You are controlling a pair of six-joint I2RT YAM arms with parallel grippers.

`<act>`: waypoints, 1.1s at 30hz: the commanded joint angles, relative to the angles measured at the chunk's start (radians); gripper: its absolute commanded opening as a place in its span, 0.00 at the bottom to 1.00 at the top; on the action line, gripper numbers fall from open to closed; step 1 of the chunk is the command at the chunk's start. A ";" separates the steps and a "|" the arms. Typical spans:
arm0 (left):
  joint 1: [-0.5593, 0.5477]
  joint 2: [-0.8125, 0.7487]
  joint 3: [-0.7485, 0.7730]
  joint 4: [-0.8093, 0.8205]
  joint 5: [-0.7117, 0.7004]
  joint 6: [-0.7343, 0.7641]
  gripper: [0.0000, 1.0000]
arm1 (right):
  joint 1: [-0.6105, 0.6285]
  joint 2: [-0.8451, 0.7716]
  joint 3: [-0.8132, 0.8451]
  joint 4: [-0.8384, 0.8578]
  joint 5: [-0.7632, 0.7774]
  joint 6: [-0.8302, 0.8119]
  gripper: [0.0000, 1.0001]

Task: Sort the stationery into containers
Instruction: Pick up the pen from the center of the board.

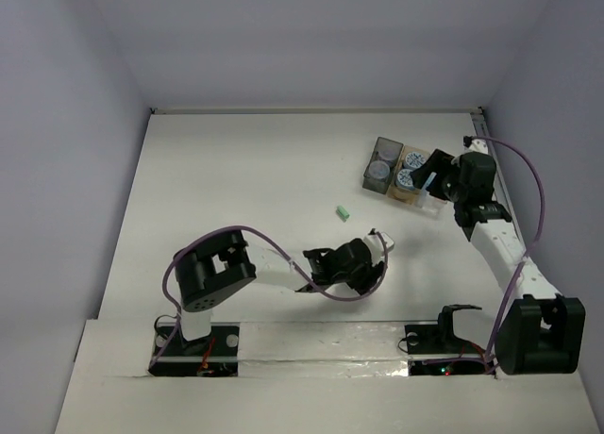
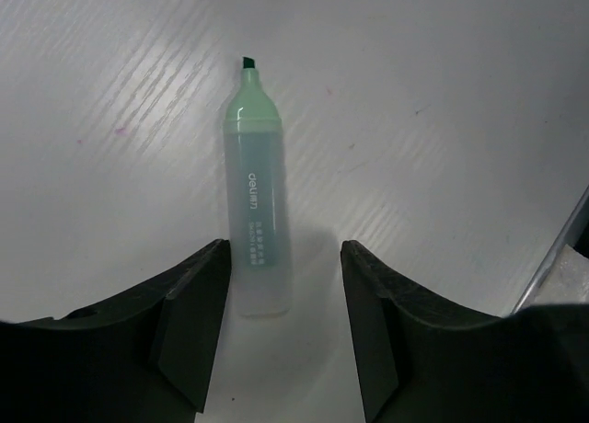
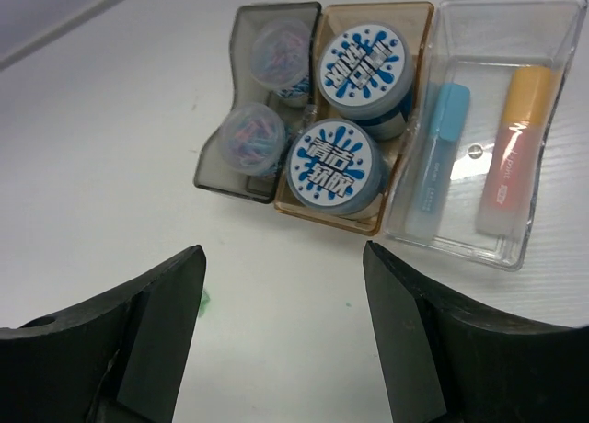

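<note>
A mint green stick [image 2: 256, 193] lies on the white table, with its blunt end between my left gripper's [image 2: 283, 285] open fingers. Its loose cap shows in the top view [image 1: 343, 212], just beyond the left gripper [image 1: 357, 264]. My right gripper [image 3: 285, 276] is open and empty, near the three joined trays. The dark grey tray [image 3: 213, 165] holds two jars with clear tops. The tan tray [image 3: 322, 216] holds two blue-white jars [image 3: 333, 164]. The clear tray [image 3: 552, 18] holds a light blue stick [image 3: 437, 156] and an orange stick [image 3: 515, 147].
The trays [image 1: 382, 151] stand at the far right of the table, close to its right edge and wall. My right gripper [image 1: 436, 175] hovers over their right end. A purple cable loops around the left arm [image 1: 245, 231].
</note>
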 commanded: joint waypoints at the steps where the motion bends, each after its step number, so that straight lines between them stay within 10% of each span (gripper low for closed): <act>1: -0.018 0.040 0.067 -0.080 -0.114 0.033 0.48 | 0.004 -0.064 -0.025 0.092 -0.058 0.024 0.75; 12: -0.047 0.160 0.112 -0.168 -0.301 0.010 0.28 | 0.004 -0.205 -0.099 0.090 -0.066 0.044 0.72; 17: -0.056 0.145 0.092 -0.170 -0.401 -0.010 0.00 | 0.004 -0.243 -0.109 0.076 -0.069 0.049 0.61; 21: -0.038 -0.054 -0.017 -0.070 -0.366 -0.027 0.00 | 0.004 -0.227 -0.108 0.081 -0.154 0.043 0.28; 33: 0.253 -0.651 -0.484 0.189 -0.013 -0.154 0.00 | 0.367 0.059 0.050 0.024 -0.078 -0.072 0.31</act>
